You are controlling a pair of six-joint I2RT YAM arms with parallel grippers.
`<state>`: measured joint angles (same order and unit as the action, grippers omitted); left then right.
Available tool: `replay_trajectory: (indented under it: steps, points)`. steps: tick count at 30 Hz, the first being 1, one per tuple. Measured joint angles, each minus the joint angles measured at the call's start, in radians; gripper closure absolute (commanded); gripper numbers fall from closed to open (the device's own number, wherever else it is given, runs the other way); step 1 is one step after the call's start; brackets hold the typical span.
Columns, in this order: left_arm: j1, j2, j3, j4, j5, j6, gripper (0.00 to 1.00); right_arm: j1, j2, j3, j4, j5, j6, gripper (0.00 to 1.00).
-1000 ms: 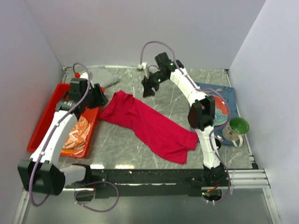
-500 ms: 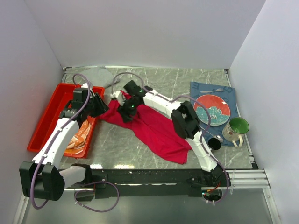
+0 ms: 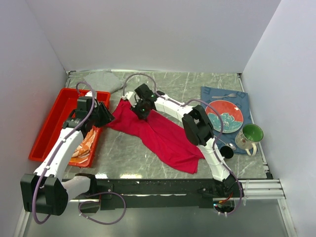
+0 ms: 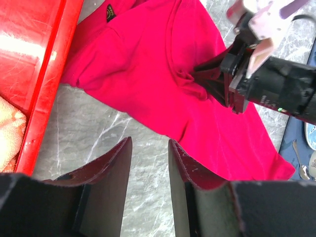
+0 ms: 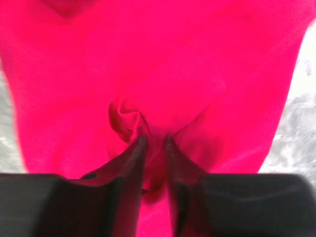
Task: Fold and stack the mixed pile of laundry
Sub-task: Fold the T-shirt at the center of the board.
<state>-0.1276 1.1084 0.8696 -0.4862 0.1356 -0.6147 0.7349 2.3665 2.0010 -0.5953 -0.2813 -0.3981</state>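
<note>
Right gripper [image 5: 154, 140] is closed on a puckered fold near the far end of the one crimson shirt [image 3: 165, 138], which lies spread slantwise mid-desk [image 3: 123, 153]. Left gripper [image 4: 149, 143] hovers at the shirt's left edge, jaws partly apart and empty. One orange-and-white cloth [image 3: 83, 143] lies in the red tray [image 3: 47, 126]. One grey garment [image 3: 101, 79] lies in the far-left corner. One plate [image 3: 224, 114] sits on the blue placemat [image 3: 242, 96].

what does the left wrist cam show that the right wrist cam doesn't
Only the left wrist view: the red tray edge, the left gripper open over the marble tabletop, and the right gripper from outside, pinching the crimson shirt. Only the right wrist view: a close look at the fold bunched between that gripper's fingers. Both: the shirt and a bit of tabletop.
</note>
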Motion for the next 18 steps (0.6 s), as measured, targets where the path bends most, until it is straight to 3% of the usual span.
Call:
replay_trajectory:
  steps: [2, 5, 11, 12, 14, 15, 18]
  points:
    - [0.000, 0.000, -0.005, 0.005, 0.001, 0.000, 0.60, -0.008, -0.002, -0.031, 0.008, 0.006, 0.005, 0.96]
    - [0.000, 0.001, -0.017, 0.009, 0.005, 0.000, 0.60, -0.019, -0.026, -0.063, 0.028, 0.002, 0.018, 0.99]
    - [0.002, 0.019, -0.025, 0.018, 0.028, -0.003, 0.64, -0.048, -0.104, -0.146, 0.044, -0.025, 0.047, 1.00]
    - [0.002, 0.029, -0.027, 0.024, 0.034, -0.006, 0.66, -0.053, -0.114, -0.155, 0.050, -0.033, 0.051, 0.97]
    - [0.002, 0.058, -0.032, 0.038, 0.043, -0.016, 0.71, -0.066, -0.140, -0.181, 0.055, -0.059, 0.063, 0.80]
    - [0.002, 0.076, -0.032, 0.043, 0.047, -0.023, 0.74, -0.074, -0.159, -0.196, 0.053, -0.082, 0.066, 0.64]
    - [0.002, 0.152, -0.032, 0.069, 0.054, -0.043, 0.84, -0.101, -0.202, -0.224, 0.048, -0.134, 0.071, 0.46]
